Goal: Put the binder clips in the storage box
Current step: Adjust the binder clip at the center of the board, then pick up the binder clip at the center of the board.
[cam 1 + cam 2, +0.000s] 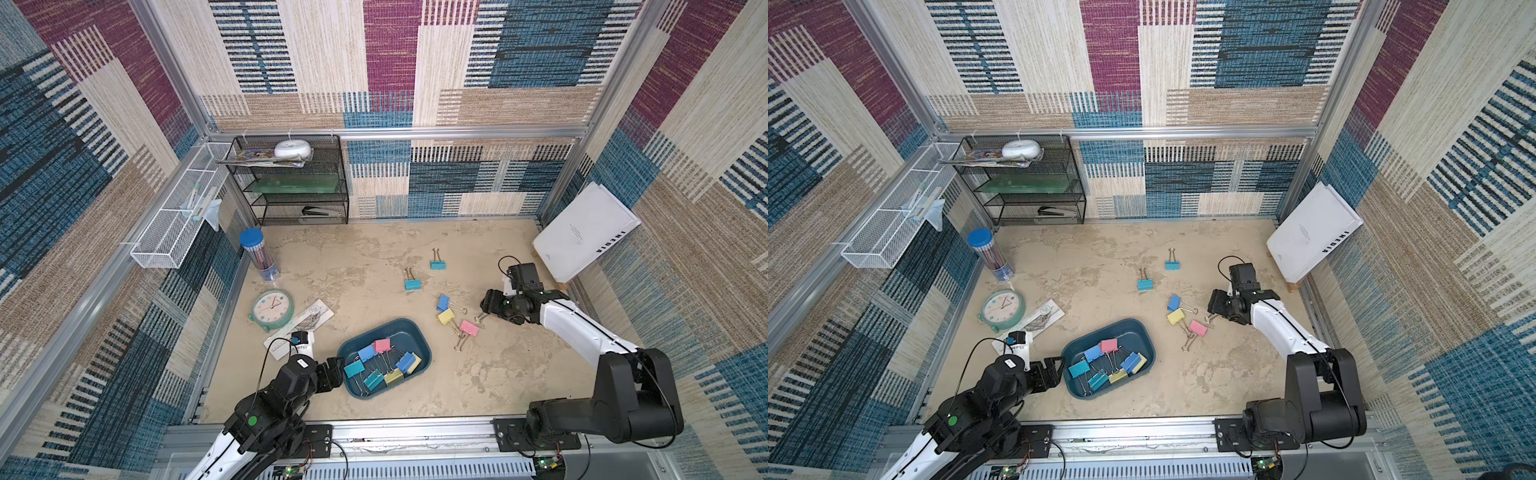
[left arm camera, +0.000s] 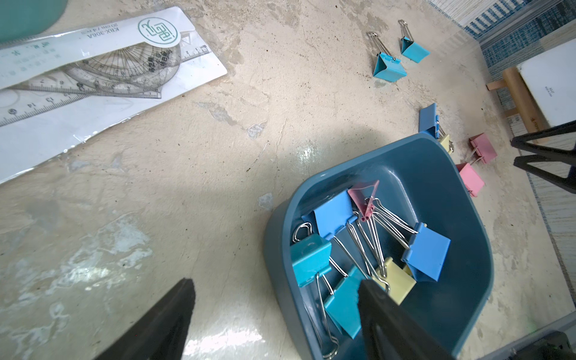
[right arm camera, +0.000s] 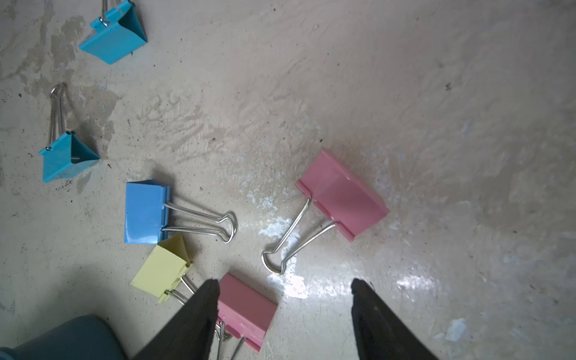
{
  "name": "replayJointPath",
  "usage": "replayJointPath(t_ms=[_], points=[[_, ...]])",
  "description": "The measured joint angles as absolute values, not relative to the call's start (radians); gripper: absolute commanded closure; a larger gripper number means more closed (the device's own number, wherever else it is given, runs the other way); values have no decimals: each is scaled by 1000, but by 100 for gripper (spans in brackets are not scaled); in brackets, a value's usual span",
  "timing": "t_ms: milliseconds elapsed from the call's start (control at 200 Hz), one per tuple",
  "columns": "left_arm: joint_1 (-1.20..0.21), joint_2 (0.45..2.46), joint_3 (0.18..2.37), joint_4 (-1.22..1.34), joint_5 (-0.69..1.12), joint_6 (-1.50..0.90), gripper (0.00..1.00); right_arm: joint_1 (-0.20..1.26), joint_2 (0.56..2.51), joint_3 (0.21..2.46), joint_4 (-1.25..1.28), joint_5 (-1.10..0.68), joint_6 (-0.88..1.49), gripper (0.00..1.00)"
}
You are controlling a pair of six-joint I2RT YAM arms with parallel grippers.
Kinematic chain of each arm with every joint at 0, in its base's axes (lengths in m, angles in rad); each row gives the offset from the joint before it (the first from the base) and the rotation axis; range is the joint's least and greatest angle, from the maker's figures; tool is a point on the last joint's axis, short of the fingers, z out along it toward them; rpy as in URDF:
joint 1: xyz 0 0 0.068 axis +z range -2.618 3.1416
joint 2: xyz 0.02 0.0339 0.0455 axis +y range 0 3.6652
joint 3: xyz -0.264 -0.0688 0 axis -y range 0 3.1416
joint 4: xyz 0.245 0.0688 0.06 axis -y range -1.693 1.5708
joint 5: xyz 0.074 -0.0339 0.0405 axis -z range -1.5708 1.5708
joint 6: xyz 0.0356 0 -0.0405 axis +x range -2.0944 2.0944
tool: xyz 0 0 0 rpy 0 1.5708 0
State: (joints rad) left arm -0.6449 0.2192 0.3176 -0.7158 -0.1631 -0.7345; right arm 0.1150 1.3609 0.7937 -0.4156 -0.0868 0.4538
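Note:
The dark teal storage box (image 1: pixel 400 322) (image 1: pixel 1122 321) (image 2: pixel 436 174) sits front centre with several binder clips (image 1: pixel 382 365) inside. My left gripper (image 1: pixel 336 369) (image 2: pixel 276 283) is open, one finger over the box's near rim and the other outside it. Loose on the table are two teal clips (image 1: pixel 437 264) (image 1: pixel 412 284), a blue one (image 1: pixel 443 302), a yellow one (image 1: pixel 446 316) and two pink ones (image 1: pixel 469 328). In the right wrist view the second pink clip (image 3: pixel 341 194) lies ahead. My right gripper (image 1: pixel 485 311) (image 3: pixel 283 285) hangs open above them, holding nothing.
A mint clock (image 1: pixel 272 309) and a packaged ruler set (image 1: pixel 305 326) lie left of the box. A pencil tube (image 1: pixel 259 253), a black mesh rack (image 1: pixel 291 183) and a white wire basket (image 1: pixel 178 212) stand back left. A white book (image 1: pixel 586 232) leans against the right wall.

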Motion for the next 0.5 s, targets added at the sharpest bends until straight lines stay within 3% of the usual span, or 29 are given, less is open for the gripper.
replayJointPath(t_ms=[501], points=[[-651,207,316,-716,-163,-733,14,55,1557,812,-323,-110,473,27]])
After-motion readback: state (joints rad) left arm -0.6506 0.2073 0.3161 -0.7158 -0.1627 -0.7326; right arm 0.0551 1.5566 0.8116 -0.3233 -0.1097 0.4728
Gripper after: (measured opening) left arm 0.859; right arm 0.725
